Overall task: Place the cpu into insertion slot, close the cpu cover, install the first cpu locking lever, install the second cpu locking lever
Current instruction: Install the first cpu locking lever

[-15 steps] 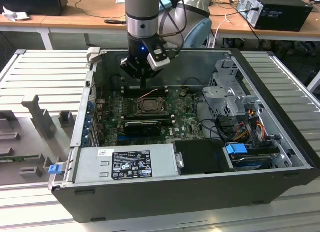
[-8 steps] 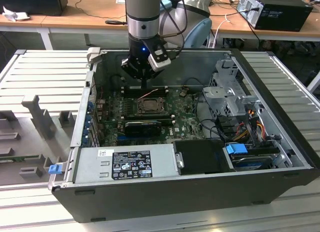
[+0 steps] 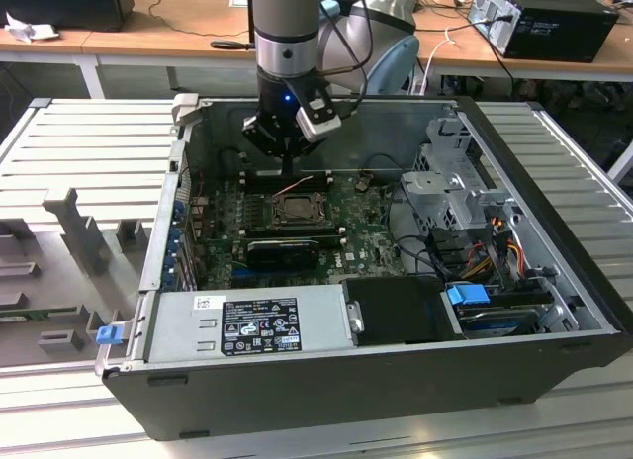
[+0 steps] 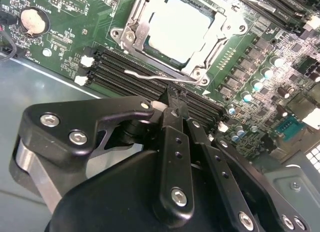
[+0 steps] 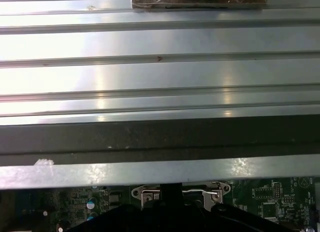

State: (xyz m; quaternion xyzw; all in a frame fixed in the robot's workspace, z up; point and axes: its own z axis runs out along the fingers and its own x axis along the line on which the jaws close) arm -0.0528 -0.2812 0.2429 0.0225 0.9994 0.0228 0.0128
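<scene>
1. One cpu (image 4: 180,27), flat and face-up, sits in the insertion slot (image 3: 273,214) mid green board (image 4: 75,47). It's square, so no real long axis.
2. The cpu cover (image 4: 134,34) looks folded down around it, chip showing through the window.
3. A thin wire locking lever (image 4: 150,74) runs along the socket edge nearest the arm, beside the memory slots (image 4: 107,62).
4. In the exterior view the chip lies about 6 o'clock from the gripper (image 4: 175,103), close by. I'd guess the lever runs roughly 9-to-3.
5. The gripper's fingers look pinched together, tips just beside that lever. Can't tell if they touch it.
</scene>
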